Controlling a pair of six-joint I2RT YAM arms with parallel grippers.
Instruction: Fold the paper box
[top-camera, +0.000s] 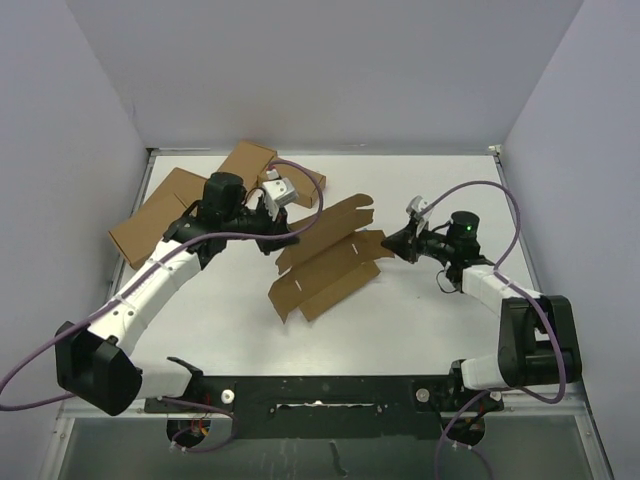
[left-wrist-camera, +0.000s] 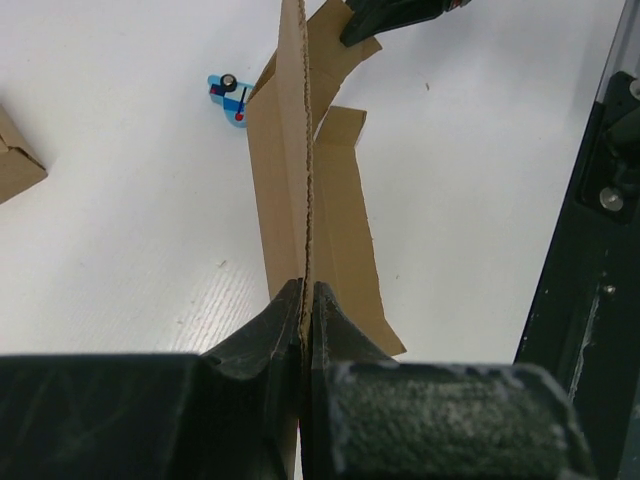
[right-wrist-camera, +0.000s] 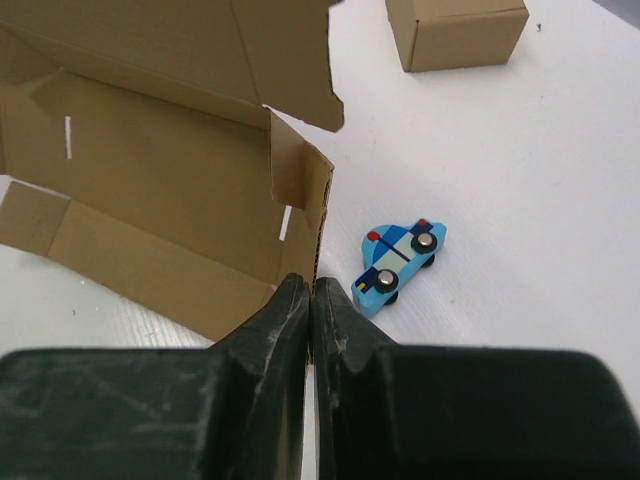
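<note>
The paper box (top-camera: 330, 262) is a flat brown die-cut sheet with many flaps, partly raised off the middle of the table. My left gripper (top-camera: 289, 241) is shut on its left edge; in the left wrist view the jaws (left-wrist-camera: 305, 300) pinch the sheet (left-wrist-camera: 318, 190) edge-on. My right gripper (top-camera: 390, 243) is shut on a small upright tab at the sheet's right side; in the right wrist view the jaws (right-wrist-camera: 311, 290) pinch that tab of the sheet (right-wrist-camera: 150, 170).
Brown cartons (top-camera: 160, 215) cluster at the back left, one showing in the right wrist view (right-wrist-camera: 455, 30). A small blue toy car (right-wrist-camera: 400, 262) lies by the sheet and shows in the left wrist view (left-wrist-camera: 230, 97). The black base rail (left-wrist-camera: 600, 250) lines the near edge.
</note>
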